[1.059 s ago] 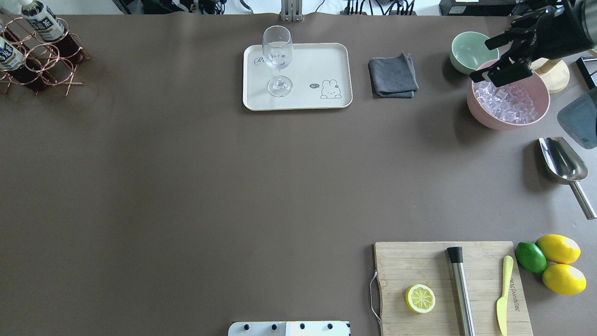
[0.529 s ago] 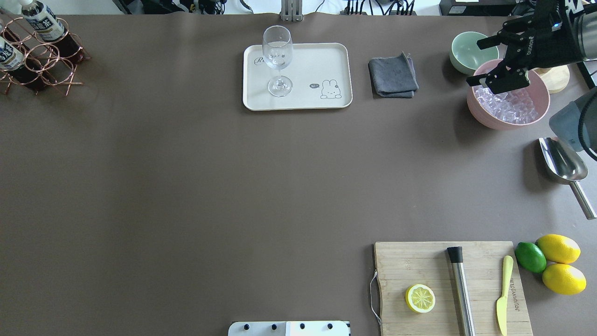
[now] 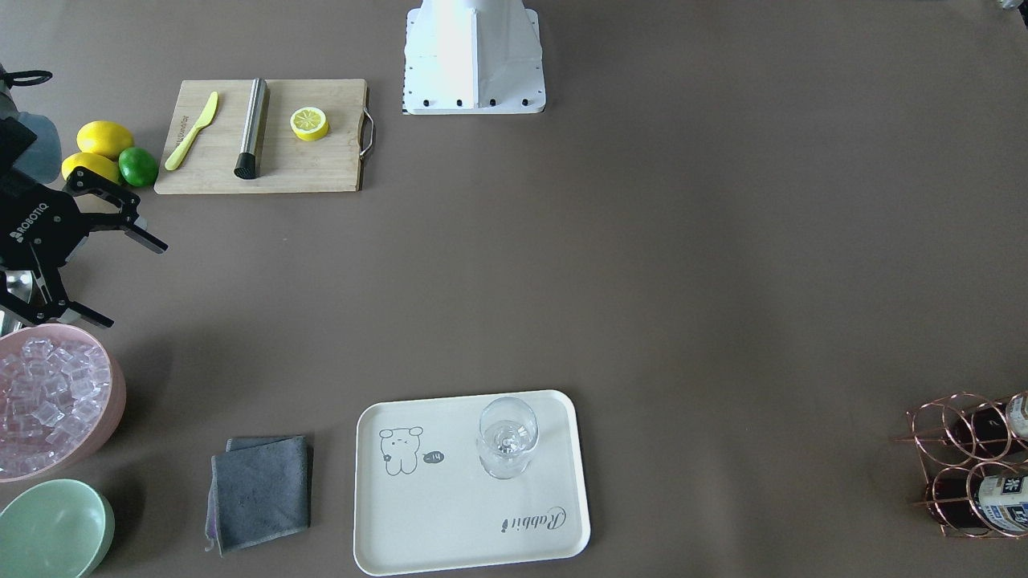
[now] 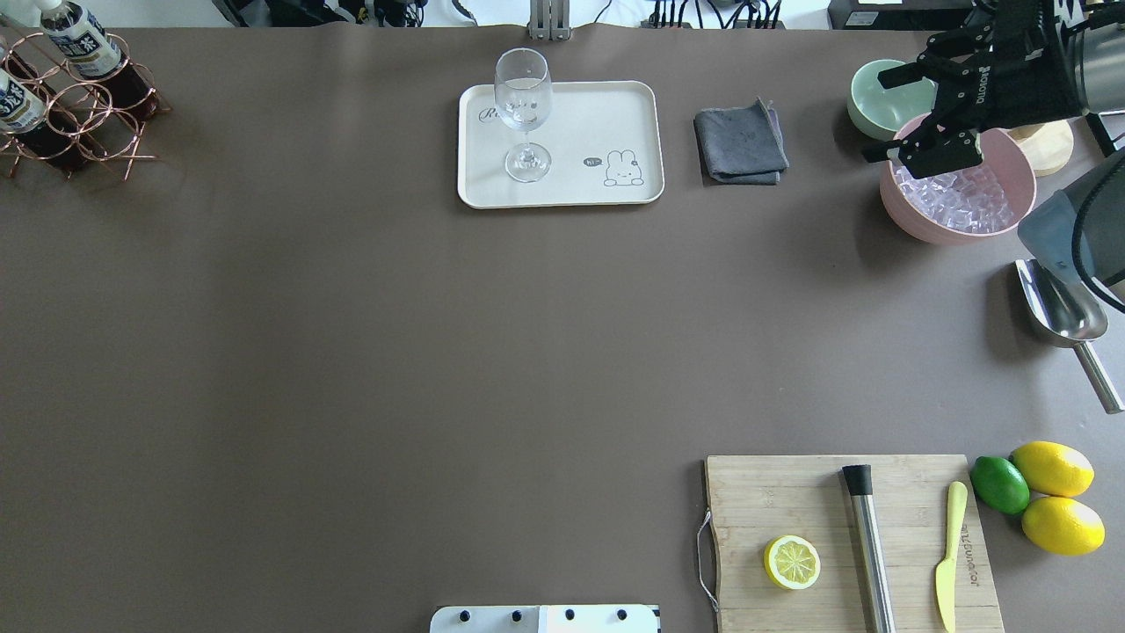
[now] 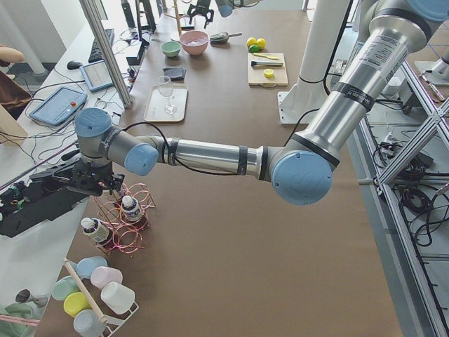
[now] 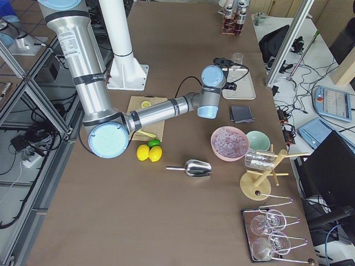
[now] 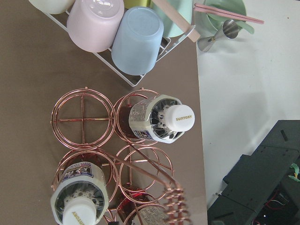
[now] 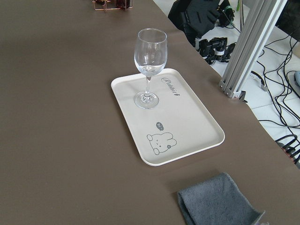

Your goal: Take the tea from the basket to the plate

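- Meanwhile, the clearest change in the last second is on the robot's right. The right gripper (image 4: 888, 114), jaws spread wide and holding nothing, has drifted a little across the pink bowl (image 4: 932, 230) of ice cubes (image 4: 962, 198) toward the mint-green bowl (image 4: 866, 92).
- Nothing of the task has moved, so I judge the job has not yet begun.
- All three tea bottles stand in the basket (image 7: 82, 119) at the far left corner of the table, well apart from the plate (image 4: 598, 114).
- The left gripper (image 5: 105, 188) hangs directly over the basket. Its jaws are apart; whether they are moving cannot be told.
- This arm seems the one placed to lift a bottle.
- The tea (image 7: 161, 119) nearest the left wrist camera is a clear plastic bottle of dark red-brown drink. It has a ribbed white screw cap and a glossy printed label.
- The basket is thin copper-coloured wire bent into round ring cells, with a coiled handle.
- The plate is a smooth cream rectangle with rounded corners and a low raised rim.
- A clear stemmed wine glass (image 4: 523, 105) stands upright on one end of the plate, leaving the rest bare.
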Tool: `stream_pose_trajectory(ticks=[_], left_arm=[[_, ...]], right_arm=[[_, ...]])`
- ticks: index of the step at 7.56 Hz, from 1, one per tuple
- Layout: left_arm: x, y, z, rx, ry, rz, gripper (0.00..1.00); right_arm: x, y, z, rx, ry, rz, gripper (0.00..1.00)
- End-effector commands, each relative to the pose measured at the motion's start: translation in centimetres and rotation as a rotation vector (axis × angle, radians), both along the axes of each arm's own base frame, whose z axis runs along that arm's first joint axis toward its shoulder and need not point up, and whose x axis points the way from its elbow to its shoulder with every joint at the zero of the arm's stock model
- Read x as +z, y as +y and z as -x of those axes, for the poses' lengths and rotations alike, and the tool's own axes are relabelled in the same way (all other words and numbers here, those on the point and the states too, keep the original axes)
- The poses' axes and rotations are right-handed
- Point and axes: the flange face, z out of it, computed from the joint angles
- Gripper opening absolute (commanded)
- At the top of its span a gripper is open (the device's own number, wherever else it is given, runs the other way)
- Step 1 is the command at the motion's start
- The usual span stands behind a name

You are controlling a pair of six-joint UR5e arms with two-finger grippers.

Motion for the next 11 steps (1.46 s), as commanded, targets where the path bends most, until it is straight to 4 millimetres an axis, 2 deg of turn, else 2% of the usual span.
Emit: stream_pose_trajectory(ticks=[1,2,3,4,5,6,7,8,9,10,11], left_arm=[[-0.1,-0.1,-0.2,-0.002,0.002,-0.004,0.69],[-0.2,-0.1,-0.4,0.0,0.003,-0.005,0.55],[-0.2,-0.1,-0.4,0.0,0.003,-0.005,0.46],[-0.2,-0.1,-0.4,0.0,0.003,-0.005,0.26],[-0.2,-0.1,-0.4,-0.002,0.004,-0.003,0.0],[-0.5,-0.1,0.0,-0.005,0.009,-0.007,0.0],[-1.7,-0.2,1.4,-0.017,0.023,-0.016,0.0],[-3.7,-0.1,3.2,-0.03,0.055,-0.007,0.0],[-6.8,0.8,4.6,-0.045,0.063,0.003,0.0],[-10.1,2.8,5.6,-0.054,0.077,0.015,0.0],[-14.2,7.2,5.8,-0.058,0.087,0.023,0.0]], right_arm=[[-1.0,0.5,1.7,-0.037,-0.014,-0.034,1.0],[-2.1,1.0,2.4,-0.05,-0.043,-0.081,1.0],[-2.5,1.3,2.8,-0.058,-0.056,-0.104,1.0],[-3.1,1.8,3.4,-0.069,-0.094,-0.074,1.0],[-4.0,2.2,4.5,-0.082,-0.125,-0.044,1.0],[-4.3,2.2,4.8,-0.084,-0.129,-0.043,1.0],[-4.2,2.1,5.0,-0.078,-0.13,-0.043,0.99],[-4.0,2.4,5.1,-0.085,-0.133,-0.05,0.99],[-3.7,2.7,5.4,-0.094,-0.131,-0.045,0.99],[-3.7,3.0,6.0,-0.103,-0.132,-0.045,0.99],[-3.5,3.1,5.9,-0.104,-0.131,-0.045,0.99]])
